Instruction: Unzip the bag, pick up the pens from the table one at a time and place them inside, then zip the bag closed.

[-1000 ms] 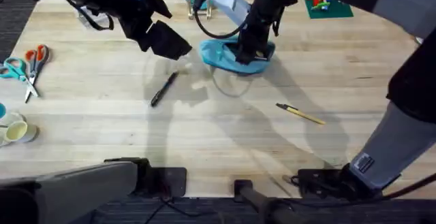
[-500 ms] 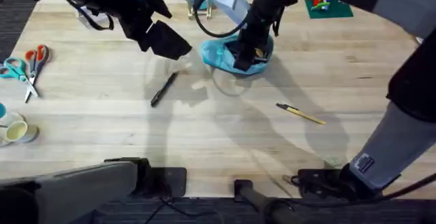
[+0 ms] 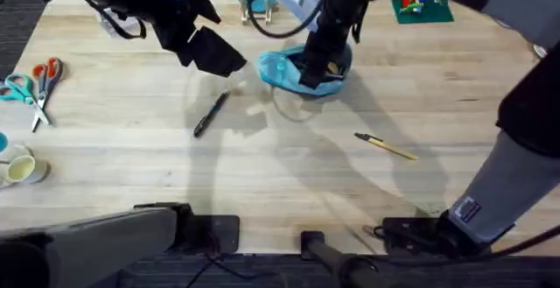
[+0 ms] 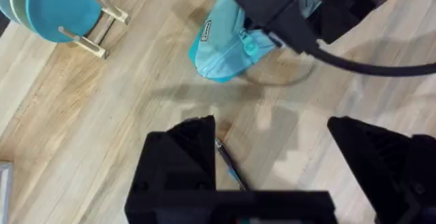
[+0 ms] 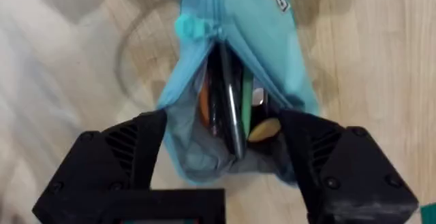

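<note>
Over the last second the right hand has risen a little off the bag, whose mouth has opened wider under it; its fingers are spread to either side of the mouth. The bag lies at the far middle of the counter, unzipped, with slim dark things already inside. The black pen and yellow pen lie nearer, well apart with open room around each. The left hand hovers spread over the black pen.
</note>
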Controlling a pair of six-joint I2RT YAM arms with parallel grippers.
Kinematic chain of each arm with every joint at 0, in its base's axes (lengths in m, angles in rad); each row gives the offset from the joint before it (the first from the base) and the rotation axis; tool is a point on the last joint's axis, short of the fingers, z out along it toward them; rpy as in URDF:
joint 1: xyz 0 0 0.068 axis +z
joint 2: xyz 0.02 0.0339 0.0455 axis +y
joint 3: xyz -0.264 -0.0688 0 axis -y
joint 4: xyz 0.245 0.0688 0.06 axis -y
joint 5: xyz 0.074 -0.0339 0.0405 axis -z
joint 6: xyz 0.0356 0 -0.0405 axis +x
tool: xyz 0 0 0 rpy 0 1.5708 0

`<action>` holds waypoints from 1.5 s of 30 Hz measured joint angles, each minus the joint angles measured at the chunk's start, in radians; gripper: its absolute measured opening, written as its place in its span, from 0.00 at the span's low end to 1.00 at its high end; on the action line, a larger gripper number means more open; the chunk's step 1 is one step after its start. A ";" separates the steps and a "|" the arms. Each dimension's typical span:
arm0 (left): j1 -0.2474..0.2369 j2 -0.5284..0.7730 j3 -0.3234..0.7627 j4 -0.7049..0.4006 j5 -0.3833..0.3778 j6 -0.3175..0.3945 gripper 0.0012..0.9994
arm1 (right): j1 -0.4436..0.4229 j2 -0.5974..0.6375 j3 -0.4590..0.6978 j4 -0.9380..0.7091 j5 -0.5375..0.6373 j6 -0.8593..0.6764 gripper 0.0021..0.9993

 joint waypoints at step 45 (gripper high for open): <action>0.000 0.000 0.000 0.000 0.000 0.000 1.00 | -0.028 -0.573 -0.005 -0.288 0.173 0.240 1.00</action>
